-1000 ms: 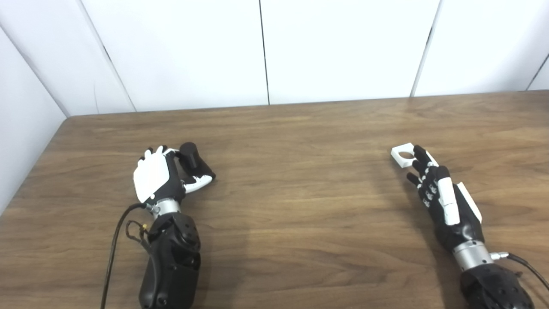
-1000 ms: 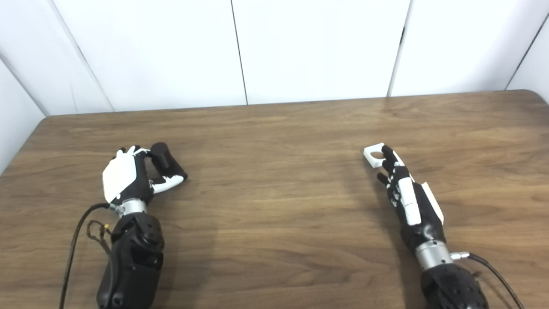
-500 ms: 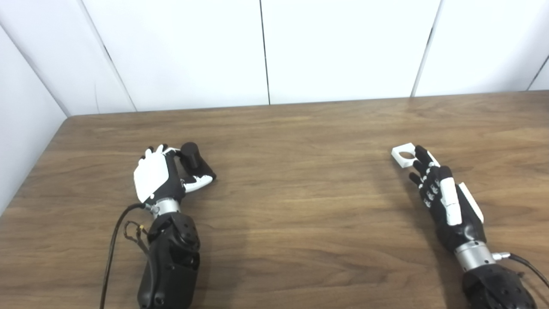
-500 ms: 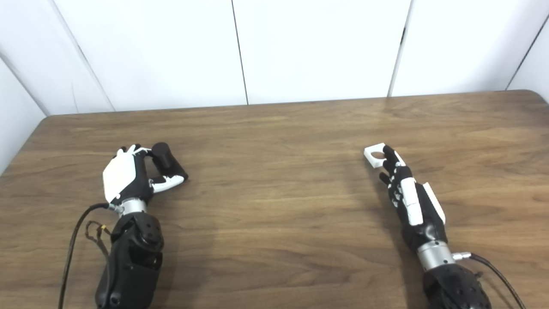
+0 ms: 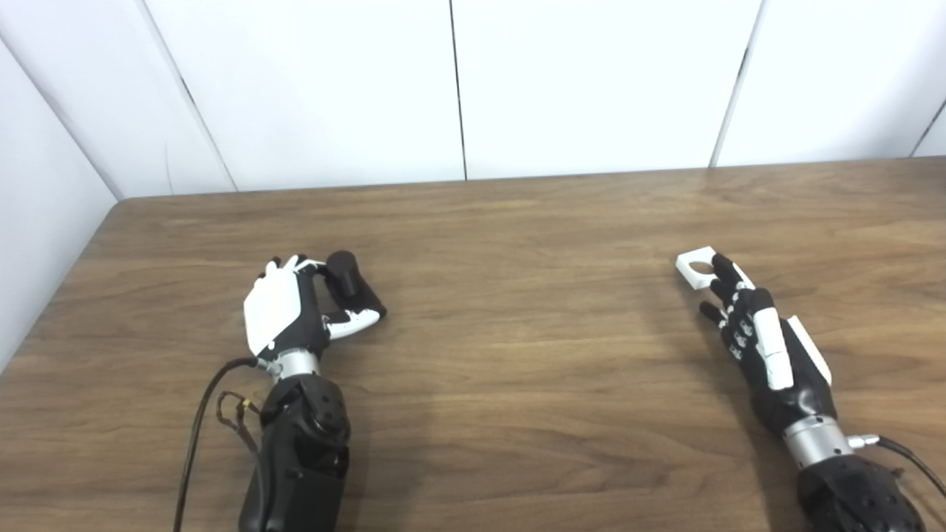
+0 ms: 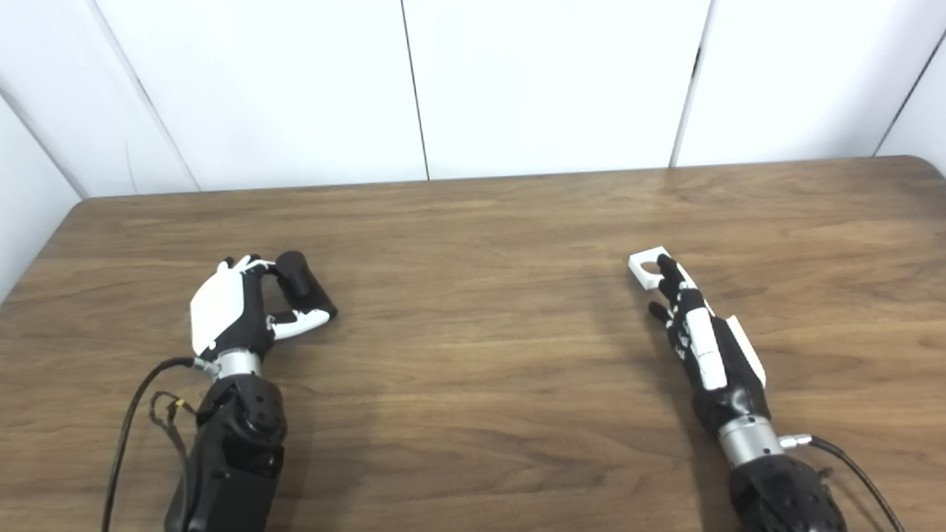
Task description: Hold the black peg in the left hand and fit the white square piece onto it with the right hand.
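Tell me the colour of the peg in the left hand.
Black; the peg shows best in the left eye view, gripped by the left hand.

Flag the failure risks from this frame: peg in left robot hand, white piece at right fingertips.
1. The white square piece sits only at the tips of the right robot hand, near one edge; it looks like a shallow hold that could slip or rotate on the lift.
2. The black peg lies tilted in the left robot hand, pinched between fingers and thumb, so it may pivot under insertion force.
3. The two parts are far apart on the table; hole and peg axes need realigning.
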{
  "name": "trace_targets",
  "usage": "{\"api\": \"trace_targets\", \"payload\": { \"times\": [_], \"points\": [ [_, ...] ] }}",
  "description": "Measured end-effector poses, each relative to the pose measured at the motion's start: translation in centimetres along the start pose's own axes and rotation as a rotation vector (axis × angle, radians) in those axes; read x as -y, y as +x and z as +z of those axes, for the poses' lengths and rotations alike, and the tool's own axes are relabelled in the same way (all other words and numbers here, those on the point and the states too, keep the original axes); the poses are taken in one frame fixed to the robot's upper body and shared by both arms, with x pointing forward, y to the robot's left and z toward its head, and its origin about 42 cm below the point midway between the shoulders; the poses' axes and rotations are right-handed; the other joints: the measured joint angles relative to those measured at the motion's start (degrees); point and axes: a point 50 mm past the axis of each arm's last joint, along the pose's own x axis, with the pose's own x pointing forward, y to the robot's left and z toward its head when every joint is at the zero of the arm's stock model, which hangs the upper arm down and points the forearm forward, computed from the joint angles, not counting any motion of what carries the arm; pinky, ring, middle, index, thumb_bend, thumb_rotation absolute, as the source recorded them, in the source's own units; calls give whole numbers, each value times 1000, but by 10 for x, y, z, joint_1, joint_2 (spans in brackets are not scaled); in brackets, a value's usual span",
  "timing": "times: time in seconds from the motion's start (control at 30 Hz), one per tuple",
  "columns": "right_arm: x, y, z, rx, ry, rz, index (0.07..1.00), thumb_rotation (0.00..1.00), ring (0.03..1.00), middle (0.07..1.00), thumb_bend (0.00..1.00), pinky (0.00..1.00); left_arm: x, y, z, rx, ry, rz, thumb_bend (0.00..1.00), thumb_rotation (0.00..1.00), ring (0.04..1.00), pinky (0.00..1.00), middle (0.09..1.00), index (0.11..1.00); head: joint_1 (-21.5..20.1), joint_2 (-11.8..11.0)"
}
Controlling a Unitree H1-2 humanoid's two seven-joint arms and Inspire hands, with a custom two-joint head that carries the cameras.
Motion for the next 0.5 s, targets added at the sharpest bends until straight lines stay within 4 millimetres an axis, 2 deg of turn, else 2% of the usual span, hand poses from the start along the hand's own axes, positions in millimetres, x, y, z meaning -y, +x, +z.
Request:
{"api": "trace_targets", "payload": {
  "times": [0.27,0.5],
  "points": [
    [-1,0,0,-4,-5,3,971,1000,1000,1000,643,959,1,-17,10,28,-22,-68,742,299,994,1000,910,656,-5,2],
    [-1,0,-1,-8,-12,4,971,1000,1000,1000,672,960,13,-50,24,141,14,-119,752,324,985,1000,894,648,-11,3]
  ]
}}
